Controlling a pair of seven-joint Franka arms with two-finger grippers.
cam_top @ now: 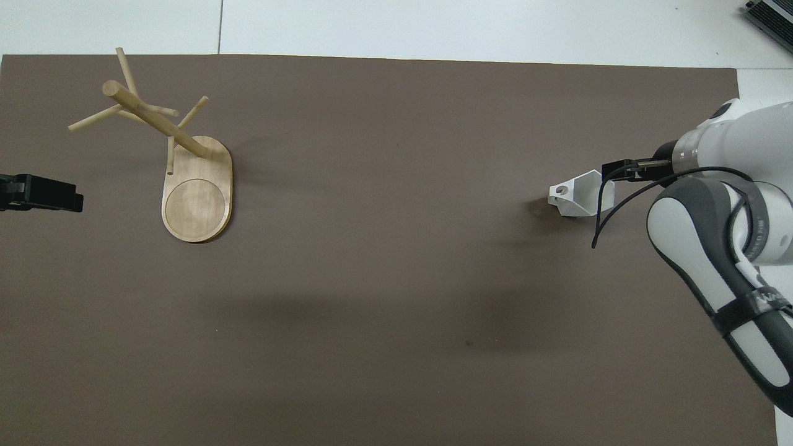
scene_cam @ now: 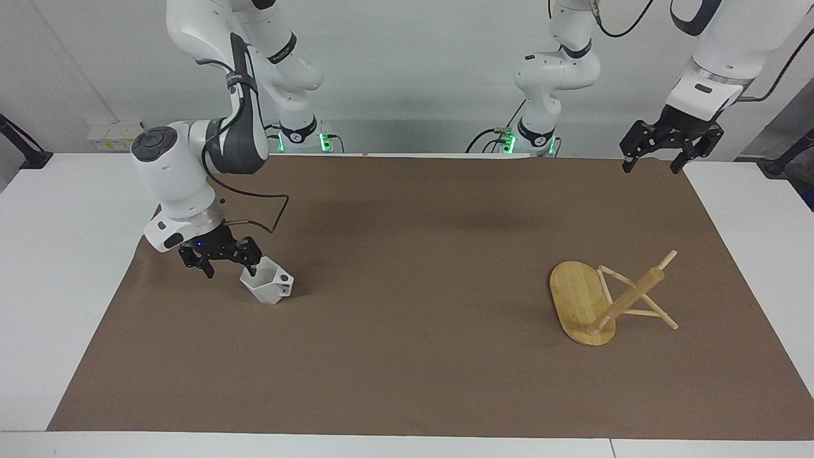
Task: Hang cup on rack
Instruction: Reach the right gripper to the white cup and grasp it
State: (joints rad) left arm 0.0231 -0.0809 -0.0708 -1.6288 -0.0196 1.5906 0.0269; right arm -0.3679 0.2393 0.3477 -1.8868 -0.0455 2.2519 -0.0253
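The right gripper is positioned low over the brown mat, at the cup. Its fingers are spread apart; one fingertip reaches over the cup's rim, the other stands outside the wall on the side toward the right arm's end of the tabletop. Whether a fingertip touches the cup cannot be determined. No grasp is closed.

The cup stands upright on the mat toward the right arm's end. Its mouth faces up and nothing can be seen inside it. The blocky handle with its round hole points toward the middle of the mat. In the overhead view, part of the rim is covered by the gripper and a black cable.

The rack stands on its oval base toward the left arm's end, well apart from the cup. No cup hangs on its pegs.

The left gripper is held raised above the mat at the left arm's end, released and carrying nothing; this arm waits. In the overhead view it is cut off by the frame edge.
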